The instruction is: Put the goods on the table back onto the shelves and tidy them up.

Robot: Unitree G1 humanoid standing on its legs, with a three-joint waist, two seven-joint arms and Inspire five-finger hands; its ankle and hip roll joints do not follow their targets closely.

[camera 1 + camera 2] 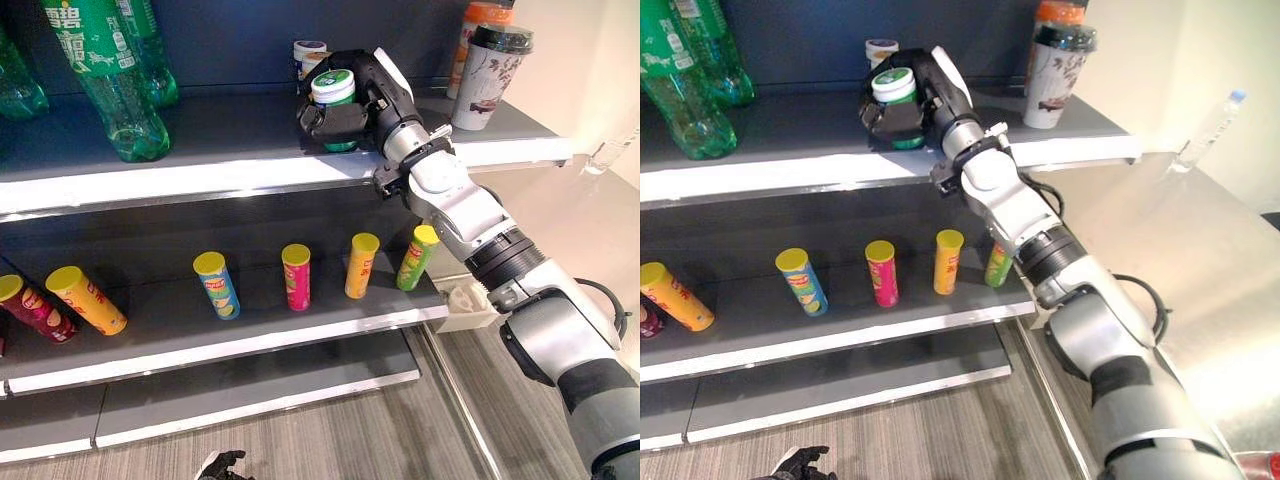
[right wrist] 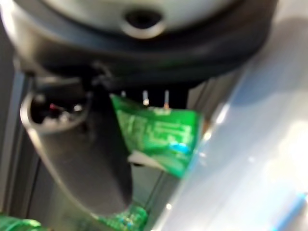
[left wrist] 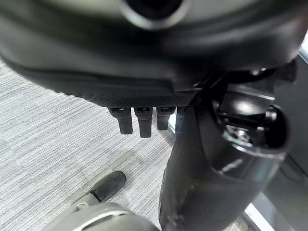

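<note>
A green can with a white lid (image 1: 333, 87) stands on the top shelf (image 1: 200, 165), near its front edge. My right hand (image 1: 340, 120) is curled round the can's body, thumb on one side and fingers on the other. The right wrist view has the green can (image 2: 159, 134) between the thumb (image 2: 86, 159) and the fingers. My left hand (image 1: 222, 466) hangs low above the floor with relaxed fingers (image 3: 139, 120) and holds nothing.
Green bottles (image 1: 120, 90) stand at the shelf's left, and two tall cups (image 1: 490, 70) at its right. A small white-lidded tub (image 1: 308, 50) is behind the can. Several chip cans (image 1: 296, 275) stand on the middle shelf. A clear bottle (image 1: 1210, 130) stands on the steel table (image 1: 1160, 260).
</note>
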